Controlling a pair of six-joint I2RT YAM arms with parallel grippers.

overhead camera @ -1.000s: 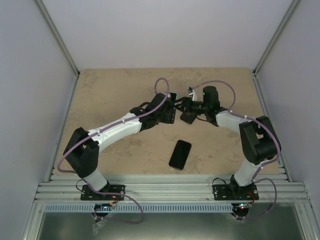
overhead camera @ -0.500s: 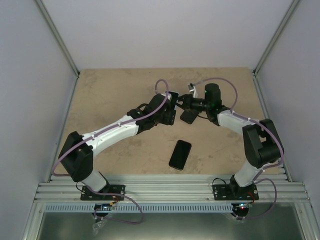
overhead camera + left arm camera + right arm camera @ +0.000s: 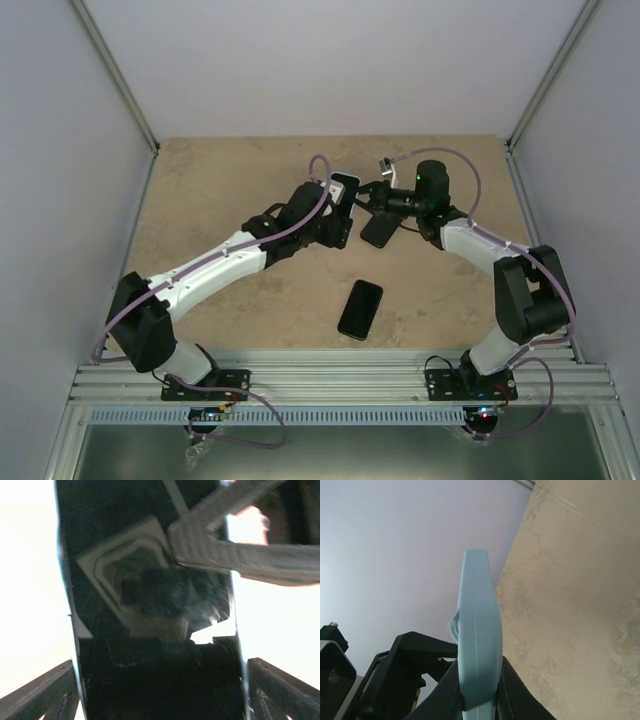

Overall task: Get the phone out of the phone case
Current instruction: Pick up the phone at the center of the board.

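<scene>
left gripper (image 3: 160, 666) clamped case (image 3: 477, 620) sides, right gripper (image 3: 479, 682) pinched its blue edge; we figured peel slow, left grip firm, no twisting

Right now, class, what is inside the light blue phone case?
A phone is inside, its black screen in view; the phone case is held by its edge in the right gripper. A black phone lies apart on the table.

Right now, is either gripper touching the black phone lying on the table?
No, the black phone lies alone on the table, with the left gripper and right gripper together farther back, clear of it.
</scene>
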